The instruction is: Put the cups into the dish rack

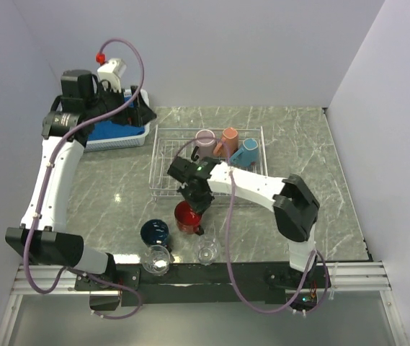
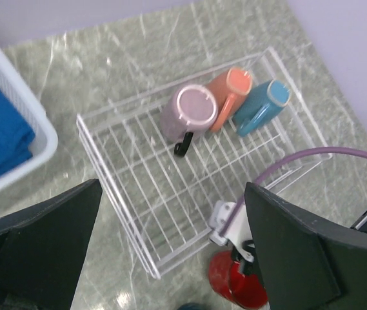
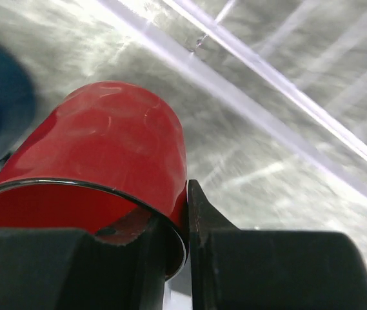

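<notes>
One narrow pinch on a single wall of the red mug (image 3: 106,148), and little else to hold it: likely to swing or twist about the pads on lifting, with the weight hanging off to one side of the grip. Could also slide off the smooth rim under a jerky rise. Sits just in front of the near wire wall of the dish rack (image 1: 156,155), so risks clipping that wall unless raised well clear before crossing. Risks knocking the navy mug (image 1: 155,232) close by, or either clear glass (image 1: 158,258) (image 1: 208,251) at the near edge, with any sideways swing. Needs a free spot inside, away from the mauve mug (image 1: 205,142), salmon-orange mug (image 1: 228,138) and light-blue mug (image 1: 246,151) lying along the far side. Right gripper (image 3: 186,219): pressed together on the mug's rim, one finger inside and one outside, wrist pointing down, forearm stretched leftward across the rack's front. Cannot tell whether resting on the table or just off it. Left gripper (image 2: 173,252): spread wide, holding nothing, raised high beside the white basket (image 1: 129,137), looking down on the rack.
</notes>
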`<state>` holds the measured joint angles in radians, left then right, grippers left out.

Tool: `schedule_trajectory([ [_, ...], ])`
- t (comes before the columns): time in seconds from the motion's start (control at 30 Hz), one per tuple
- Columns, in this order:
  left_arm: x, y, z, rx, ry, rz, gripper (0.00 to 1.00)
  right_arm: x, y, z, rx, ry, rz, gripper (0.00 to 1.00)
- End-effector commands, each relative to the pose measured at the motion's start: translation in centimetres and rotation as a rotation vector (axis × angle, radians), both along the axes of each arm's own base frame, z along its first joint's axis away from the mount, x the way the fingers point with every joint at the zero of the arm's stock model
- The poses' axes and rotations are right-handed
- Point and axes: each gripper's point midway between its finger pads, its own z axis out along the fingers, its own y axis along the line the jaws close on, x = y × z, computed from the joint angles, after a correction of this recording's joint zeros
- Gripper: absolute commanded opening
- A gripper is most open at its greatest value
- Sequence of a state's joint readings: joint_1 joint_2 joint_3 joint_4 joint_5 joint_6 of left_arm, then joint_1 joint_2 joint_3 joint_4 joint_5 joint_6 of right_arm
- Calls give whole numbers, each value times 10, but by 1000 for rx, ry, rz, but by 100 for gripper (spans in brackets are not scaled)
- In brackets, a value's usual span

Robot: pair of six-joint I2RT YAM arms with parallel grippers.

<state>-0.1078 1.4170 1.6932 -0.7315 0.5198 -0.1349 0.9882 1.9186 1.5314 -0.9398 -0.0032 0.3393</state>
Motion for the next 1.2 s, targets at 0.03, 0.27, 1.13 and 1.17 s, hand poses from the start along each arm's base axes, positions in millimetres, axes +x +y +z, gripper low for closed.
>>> schedule_trajectory([
  [0.03,1,-12,69,-68,-119,-64,96,25,-5,162,255,-232,-55,0],
  [0.27,-11,-35,119,-190,-167,-200,96,49,-36,275,579,-317,-197,0],
  [1.13,-72,-94,108,-541,161,-587,96,188,-8,425,1681,-203,-260,0],
  [1.17,-71,-95,106,-538,166,-583,96,189,-7,427,1687,-203,-255,0],
])
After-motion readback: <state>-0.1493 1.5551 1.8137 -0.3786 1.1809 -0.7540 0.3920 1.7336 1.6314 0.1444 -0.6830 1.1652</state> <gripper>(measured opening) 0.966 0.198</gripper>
